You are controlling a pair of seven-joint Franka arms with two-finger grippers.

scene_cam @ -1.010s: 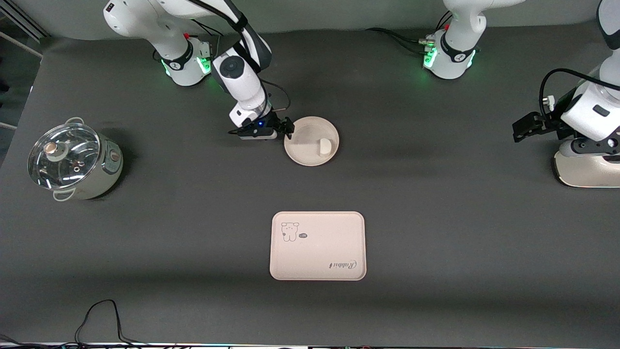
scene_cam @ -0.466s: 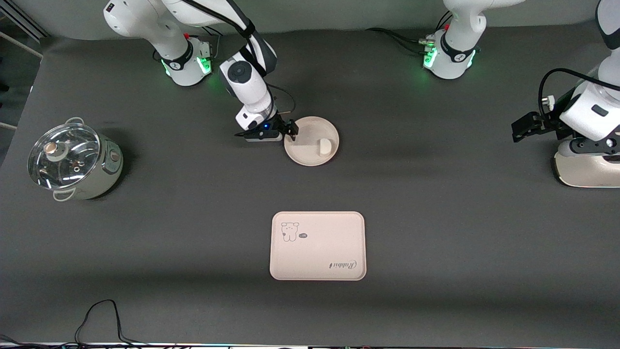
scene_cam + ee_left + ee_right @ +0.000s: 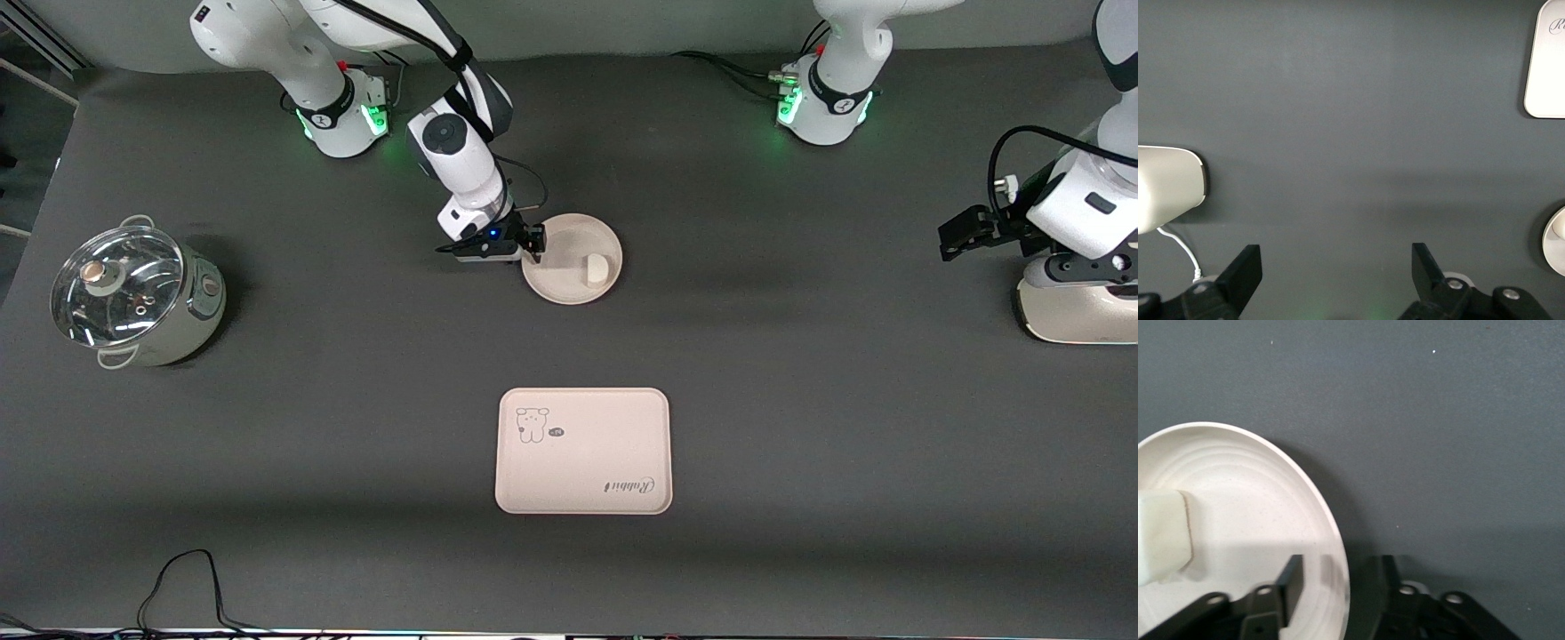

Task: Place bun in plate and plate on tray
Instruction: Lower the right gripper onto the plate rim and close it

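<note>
The round beige plate [image 3: 569, 295] lies on the dark table near the right arm's base, with the off-white bun [image 3: 597, 268] in it. My right gripper [image 3: 535, 242] is low at the plate's rim on the side toward the right arm's end. In the right wrist view the gripper [image 3: 1338, 577] is open, one finger inside the plate [image 3: 1251, 493] and one outside, astride the rim; the bun [image 3: 1161, 533] lies apart from it. The tray [image 3: 578, 462] lies nearer the front camera, bare. My left gripper [image 3: 956, 236] waits open and empty at the left arm's end [image 3: 1337, 273].
A lidded pot [image 3: 133, 293] stands at the right arm's end of the table. A white rounded base [image 3: 1076, 311] sits under the left arm. A black cable [image 3: 187, 578] lies at the table's front edge. The tray's corner [image 3: 1545, 67] shows in the left wrist view.
My right gripper has moved closer onto the plate's rim and its fingers have drawn nearer together. The plate, bun, tray and left arm have stayed put.
</note>
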